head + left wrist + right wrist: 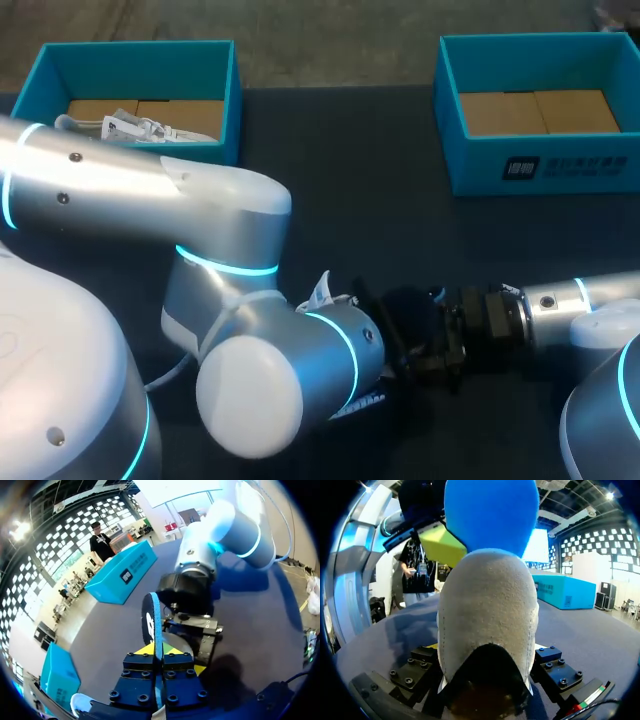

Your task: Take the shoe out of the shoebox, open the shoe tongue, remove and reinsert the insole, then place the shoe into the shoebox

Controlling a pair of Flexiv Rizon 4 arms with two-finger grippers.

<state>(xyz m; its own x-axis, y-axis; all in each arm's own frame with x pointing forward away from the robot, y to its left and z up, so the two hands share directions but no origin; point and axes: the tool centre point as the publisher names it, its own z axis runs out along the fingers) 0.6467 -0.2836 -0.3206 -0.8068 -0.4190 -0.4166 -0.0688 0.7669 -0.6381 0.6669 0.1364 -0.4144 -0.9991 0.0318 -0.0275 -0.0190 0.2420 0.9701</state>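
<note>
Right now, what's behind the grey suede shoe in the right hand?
A flat blue insole stands up beyond the grey suede shoe, pinched by the left hand. The shoe hides the insole's lower end and whatever lies past it.

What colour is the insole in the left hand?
Bright blue; the insole shows best in the right wrist view.

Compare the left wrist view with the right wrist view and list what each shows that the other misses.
Only the left wrist view: the right gripper and its silver arm from outside, plus a second teal shoebox. Only the right wrist view: the grey shoe plainly, between that gripper's fingers. Both: the blue insole in the left gripper, one teal shoebox, the dark table.
</note>
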